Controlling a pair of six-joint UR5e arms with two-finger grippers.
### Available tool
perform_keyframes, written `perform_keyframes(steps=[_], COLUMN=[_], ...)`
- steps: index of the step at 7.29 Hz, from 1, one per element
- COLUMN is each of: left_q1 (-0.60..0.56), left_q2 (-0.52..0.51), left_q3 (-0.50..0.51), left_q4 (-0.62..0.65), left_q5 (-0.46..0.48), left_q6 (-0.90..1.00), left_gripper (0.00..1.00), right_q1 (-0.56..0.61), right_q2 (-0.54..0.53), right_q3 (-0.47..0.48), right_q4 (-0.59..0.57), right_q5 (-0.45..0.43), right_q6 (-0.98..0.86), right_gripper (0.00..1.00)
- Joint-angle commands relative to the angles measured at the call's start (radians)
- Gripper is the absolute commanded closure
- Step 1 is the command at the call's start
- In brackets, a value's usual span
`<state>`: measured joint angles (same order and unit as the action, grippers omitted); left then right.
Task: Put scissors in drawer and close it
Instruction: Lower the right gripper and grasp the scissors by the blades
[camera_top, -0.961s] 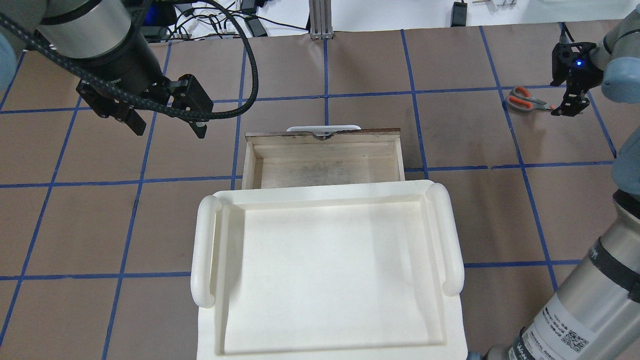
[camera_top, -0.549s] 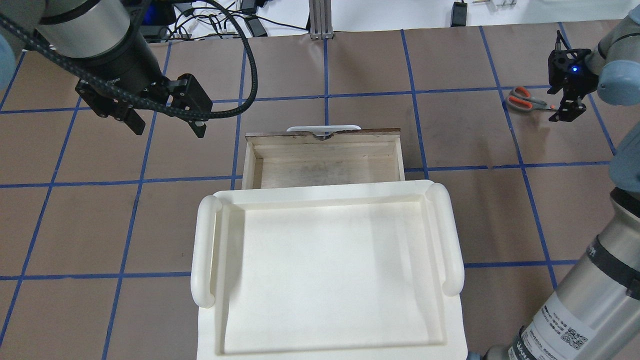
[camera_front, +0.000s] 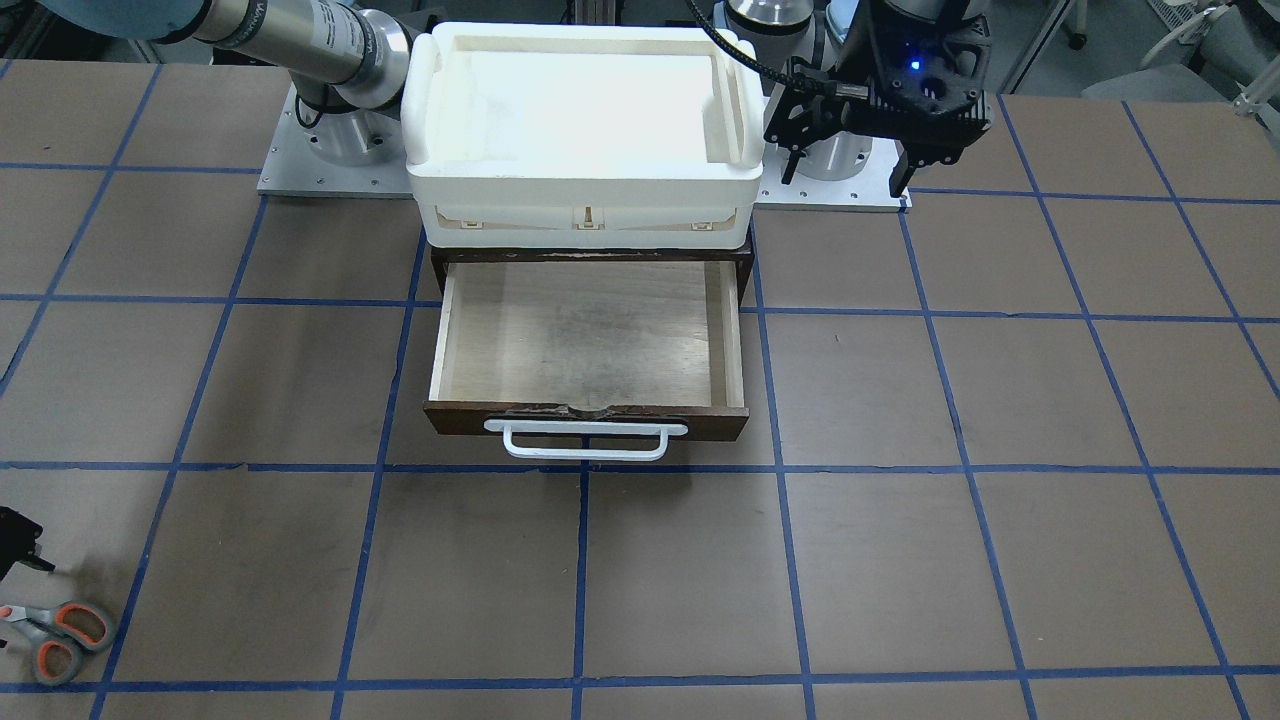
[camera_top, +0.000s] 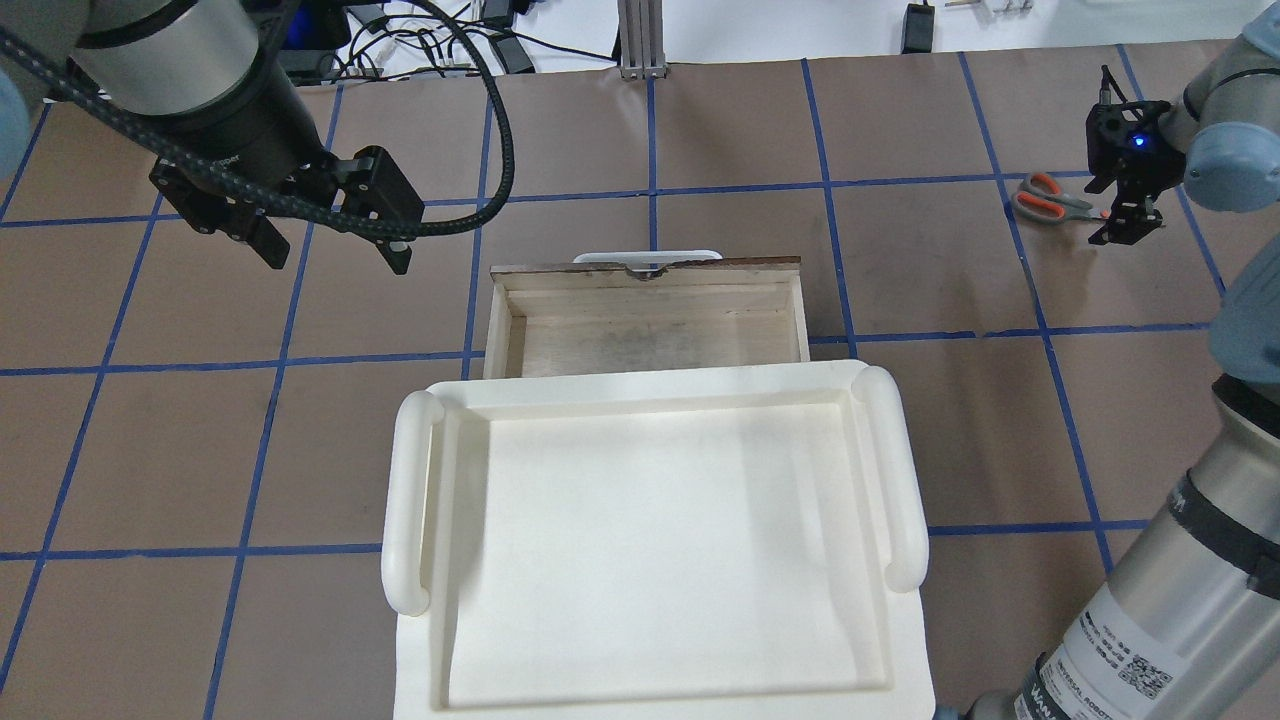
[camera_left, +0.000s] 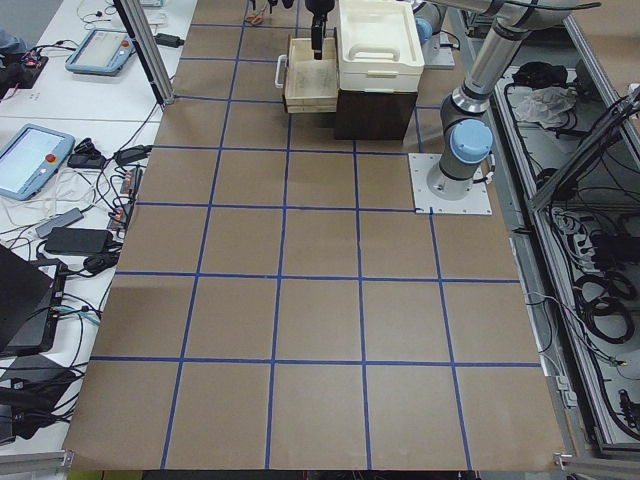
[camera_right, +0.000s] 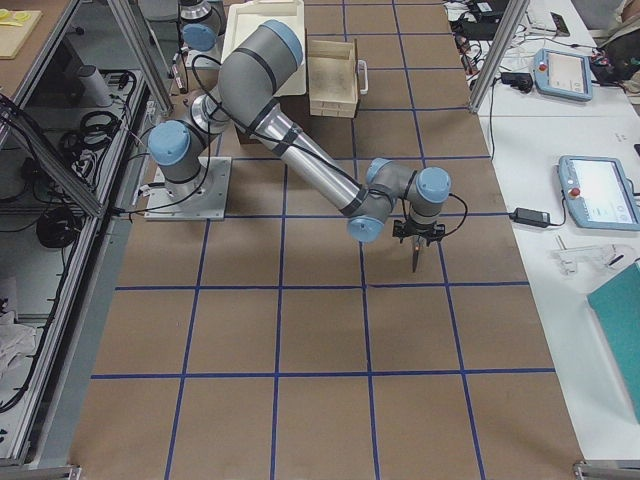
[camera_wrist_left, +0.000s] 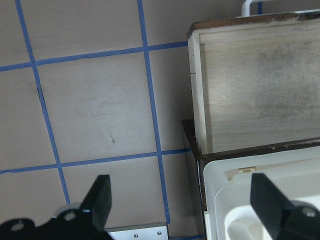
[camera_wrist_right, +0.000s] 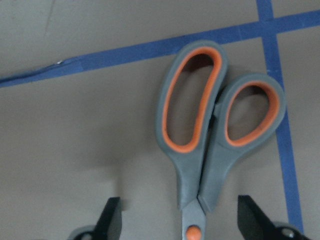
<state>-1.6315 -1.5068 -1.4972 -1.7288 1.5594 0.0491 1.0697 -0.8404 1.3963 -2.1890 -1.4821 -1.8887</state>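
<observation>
The scissors (camera_top: 1048, 200), with grey-and-orange handles, lie flat on the table at the far right, and their blades are hidden under my right gripper (camera_top: 1124, 218). In the right wrist view the scissors (camera_wrist_right: 210, 130) sit between the open fingers, with the pivot screw level with the fingertips (camera_wrist_right: 111, 216). The right gripper is empty. The drawer (camera_top: 650, 338) is pulled open and empty, with its white bar handle (camera_front: 585, 440) in front. My left gripper (camera_top: 333, 250) is open and empty and hovers left of the drawer (camera_wrist_left: 255, 90).
A white plastic tray (camera_top: 650, 560) sits on top of the dark cabinet that holds the drawer, and it also shows in the front-facing view (camera_front: 580, 95). Blue tape lines grid the brown table. Bare table lies between the scissors (camera_front: 60, 635) and the drawer (camera_front: 585, 330).
My right gripper has shifted slightly left along the scissors' blades toward the handles. The left arm, the drawer and the scissors have not moved.
</observation>
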Motion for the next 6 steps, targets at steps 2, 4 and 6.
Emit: perform_keyframes(steps=[2, 4, 6], left_q1=[0.001, 0.001, 0.002], left_q2=[0.0, 0.0, 0.0], left_q3=[0.0, 0.0, 0.0], left_q4=[0.0, 0.0, 0.0], left_q5=[0.001, 0.001, 0.001], left_q6=[0.0, 0.0, 0.002], left_gripper=[0.0, 0.0, 0.0], right_q1=[0.004, 0.027, 0.044], right_q2=[0.01, 0.001, -0.019], right_q3=[-0.011, -0.013, -0.013], right_q4=[0.02, 0.025, 0.032], right_q5=[-0.018, -0.084, -0.107], right_q6=[-0.001, 0.002, 0.0], right_gripper=[0.36, 0.86, 1.0])
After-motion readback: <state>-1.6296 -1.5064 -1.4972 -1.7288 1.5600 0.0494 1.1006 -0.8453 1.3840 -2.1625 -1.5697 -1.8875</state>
